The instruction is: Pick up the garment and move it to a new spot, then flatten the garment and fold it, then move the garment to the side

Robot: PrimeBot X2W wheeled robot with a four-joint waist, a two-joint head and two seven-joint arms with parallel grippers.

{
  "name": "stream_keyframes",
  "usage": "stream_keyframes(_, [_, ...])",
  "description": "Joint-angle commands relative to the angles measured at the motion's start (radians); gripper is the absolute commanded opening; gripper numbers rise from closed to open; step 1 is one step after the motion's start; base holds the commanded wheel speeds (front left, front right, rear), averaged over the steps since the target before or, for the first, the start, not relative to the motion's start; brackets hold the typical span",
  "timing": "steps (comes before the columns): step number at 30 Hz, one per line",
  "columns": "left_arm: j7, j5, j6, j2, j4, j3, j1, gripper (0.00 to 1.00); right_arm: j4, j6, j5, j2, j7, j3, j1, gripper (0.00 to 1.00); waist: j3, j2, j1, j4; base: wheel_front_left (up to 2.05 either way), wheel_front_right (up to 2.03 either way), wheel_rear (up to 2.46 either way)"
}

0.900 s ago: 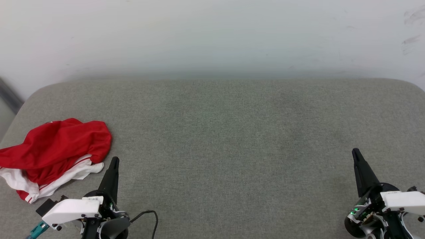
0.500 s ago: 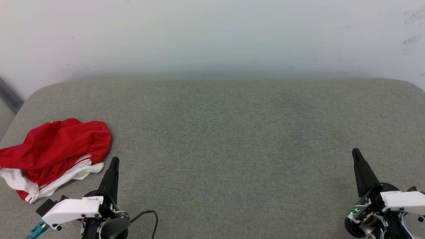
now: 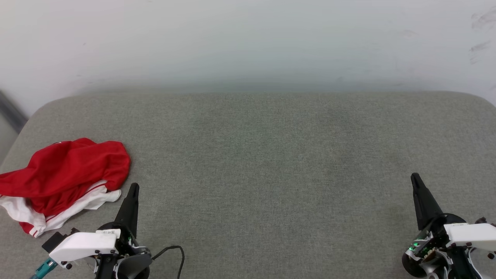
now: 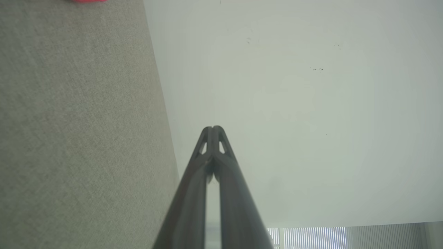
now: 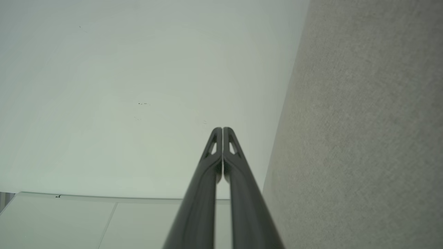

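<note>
The garment [image 3: 66, 174], red with white sleeves and striped trim, lies crumpled in a heap at the left end of the grey cushioned surface [image 3: 263, 162]. A sliver of its red fabric [image 4: 88, 1] peeks in at the top edge of the left wrist view. My left gripper [image 3: 133, 188] rests just right of the heap, a short gap apart, shut with nothing in it; its tips [image 4: 213, 128] meet in the left wrist view. My right gripper [image 3: 414, 177] sits far off at the lower right, also shut and empty, tips [image 5: 222, 129] together.
A pale wall [image 3: 248, 42] rises behind the surface's far edge. The surface's rounded left corner [image 3: 35, 112] drops off near the heap. A black cable [image 3: 174, 250] loops by my left wrist.
</note>
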Motion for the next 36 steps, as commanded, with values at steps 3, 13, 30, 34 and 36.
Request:
stream_keyframes(3, [0.001, 0.001, -0.003, -0.002, -0.001, 0.001, -0.008, 0.00, 0.001, 0.000, 0.004, 0.003, 0.000, 0.000, -0.012, 0.00, 0.000, -0.0001, 0.0000, 0.000, 0.00, 0.00, 0.00])
stream_keyframes(13, [0.001, 0.001, -0.003, -0.002, -0.001, 0.001, -0.008, 0.00, 0.001, 0.000, 0.004, 0.003, 0.000, 0.000, -0.012, 0.00, 0.000, -0.0001, 0.0000, 0.000, 0.00, 0.00, 0.00])
stream_keyframes(30, [-0.069, 0.045, 0.001, -0.001, -0.038, -0.075, 0.021, 1.00, -0.041, 0.000, -0.082, 0.001, -0.069, 0.032, 0.045, 1.00, -0.002, -0.0001, 0.0000, 0.001, 0.00, 0.00, 0.00])
stream_keyframes(34, [-0.087, 0.109, 0.001, 0.000, -0.050, -0.091, 0.021, 1.00, -0.062, 0.000, -0.166, 0.000, -0.087, 0.040, 0.048, 1.00, -0.003, -0.0001, 0.0000, 0.001, 0.00, 0.00, 0.00])
stream_keyframes(36, [-0.096, 0.152, 0.001, 0.002, -0.052, -0.104, 0.019, 1.00, -0.071, 0.000, -0.207, 0.000, -0.095, 0.043, 0.049, 1.00, -0.004, -0.0001, 0.0000, 0.002, 0.00, 0.00, 0.00])
